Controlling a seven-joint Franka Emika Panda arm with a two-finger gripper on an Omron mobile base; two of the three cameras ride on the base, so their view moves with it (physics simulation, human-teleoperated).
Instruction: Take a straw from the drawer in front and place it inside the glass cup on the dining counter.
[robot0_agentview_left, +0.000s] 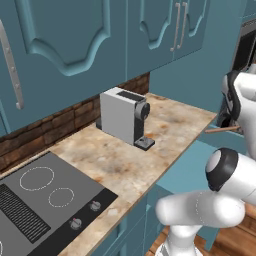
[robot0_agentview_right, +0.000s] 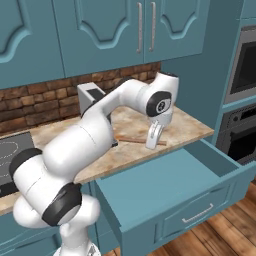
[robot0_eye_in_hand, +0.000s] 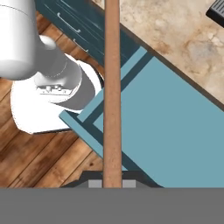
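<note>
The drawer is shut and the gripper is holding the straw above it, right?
Not quite. The drawer is pulled open, as the right base view shows. The rest holds: the gripper is shut on the straw and lifted above the drawer.

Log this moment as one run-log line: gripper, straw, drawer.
gripper: shut on straw | straw: lifted clear of drawer, roughly level, above counter edge | drawer: pulled open, inside bare | phase: carrying straw away
</note>
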